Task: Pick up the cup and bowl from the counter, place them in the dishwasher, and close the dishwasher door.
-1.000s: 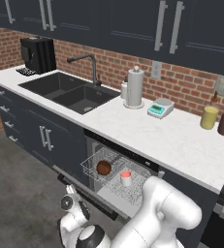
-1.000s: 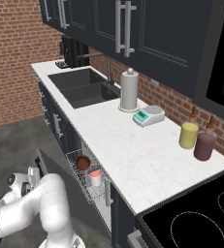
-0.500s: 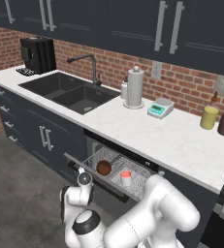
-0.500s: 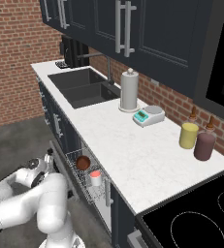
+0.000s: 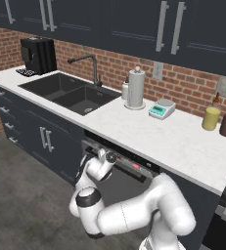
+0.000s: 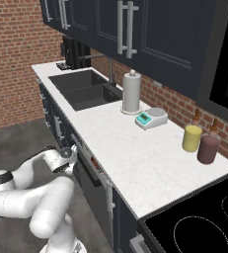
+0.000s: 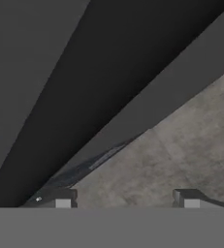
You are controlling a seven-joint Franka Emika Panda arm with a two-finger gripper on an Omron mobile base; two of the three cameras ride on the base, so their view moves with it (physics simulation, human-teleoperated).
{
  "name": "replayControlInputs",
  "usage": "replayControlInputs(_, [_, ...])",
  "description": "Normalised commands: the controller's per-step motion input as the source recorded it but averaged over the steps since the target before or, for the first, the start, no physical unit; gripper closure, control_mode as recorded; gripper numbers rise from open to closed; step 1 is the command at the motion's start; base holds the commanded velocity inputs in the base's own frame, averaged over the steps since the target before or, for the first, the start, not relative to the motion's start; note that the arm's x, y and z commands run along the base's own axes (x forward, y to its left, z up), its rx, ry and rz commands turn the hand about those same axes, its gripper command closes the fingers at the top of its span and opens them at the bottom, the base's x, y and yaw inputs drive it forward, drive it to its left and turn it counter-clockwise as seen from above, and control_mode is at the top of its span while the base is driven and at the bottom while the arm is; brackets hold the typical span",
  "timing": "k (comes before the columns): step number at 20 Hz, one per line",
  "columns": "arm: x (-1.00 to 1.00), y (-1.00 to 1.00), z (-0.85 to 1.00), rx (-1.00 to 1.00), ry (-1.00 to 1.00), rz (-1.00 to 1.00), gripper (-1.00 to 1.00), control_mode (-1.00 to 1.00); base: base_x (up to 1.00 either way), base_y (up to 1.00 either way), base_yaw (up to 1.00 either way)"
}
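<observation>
Claw (image 7: 123,198) of mine sits low against the dishwasher door (image 5: 122,185), its two fingertips (image 7: 60,199) spread well apart and gripping nothing, with grey floor (image 7: 191,140) beyond them. Door stands almost upright under the counter (image 5: 148,136), just right of the sink (image 5: 68,90), its control strip (image 5: 134,167) showing at the top; cup and bowl are partly hidden behind it. Far along the counter stand a paper towel roll (image 5: 136,88), a scale (image 5: 162,109) and two bottles (image 5: 211,118).
</observation>
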Motion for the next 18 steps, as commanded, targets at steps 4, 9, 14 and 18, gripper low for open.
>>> replayControlInputs(4, [1.00,-1.00,-0.23,0.12,-0.05,-0.05,-1.00,-1.00,0.00,0.00,0.00])
replayControlInputs(9, [1.00,-1.00,-0.26,0.11,-0.08,-0.05,-1.00,-1.00,0.00,0.00,0.00])
replayControlInputs(14, [0.89,-0.83,-0.23,0.05,-0.14,-0.08,-1.00,-1.00,0.00,0.00,0.00])
replayControlInputs(18, [0.48,-0.23,-0.06,0.00,-0.20,-0.25,-1.00,-1.00,0.00,0.00,0.00])
